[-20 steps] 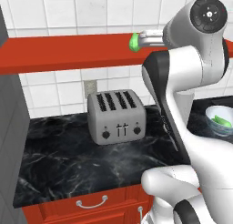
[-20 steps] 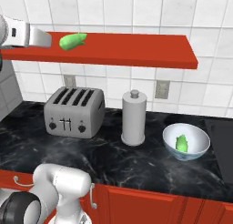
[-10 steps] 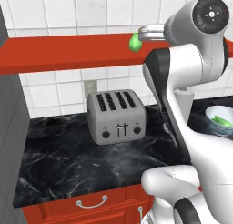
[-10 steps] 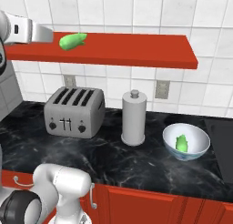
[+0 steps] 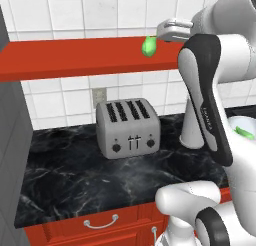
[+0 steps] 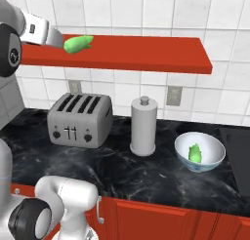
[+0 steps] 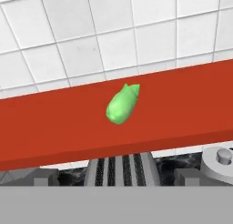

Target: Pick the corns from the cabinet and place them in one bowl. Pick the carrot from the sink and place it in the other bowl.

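One green corn [image 5: 148, 46] [image 6: 77, 43] [image 7: 122, 104] lies on the red cabinet shelf [image 5: 75, 62] [image 6: 146, 53] [image 7: 54, 127]. My gripper [image 5: 160, 36] [image 6: 58, 38] hovers at shelf height just beside that corn, open and holding nothing; a small gap separates them. A second corn [image 6: 195, 152] [image 5: 245, 133] rests inside the pale translucent bowl [image 6: 212, 158] [image 5: 235, 124] on the black counter. The carrot, the sink and the other bowl are out of view.
A silver toaster [image 5: 127, 127] [image 6: 79, 119] stands on the counter under the shelf. A grey canister [image 6: 143, 126] rises between the toaster and the bowl. Red drawers [image 5: 100, 222] run below the counter edge. The tiled wall sits right behind the shelf.
The hand has crept along the shelf toward the corn, narrowing the gap. The corn, the bowl and the base have stayed put.
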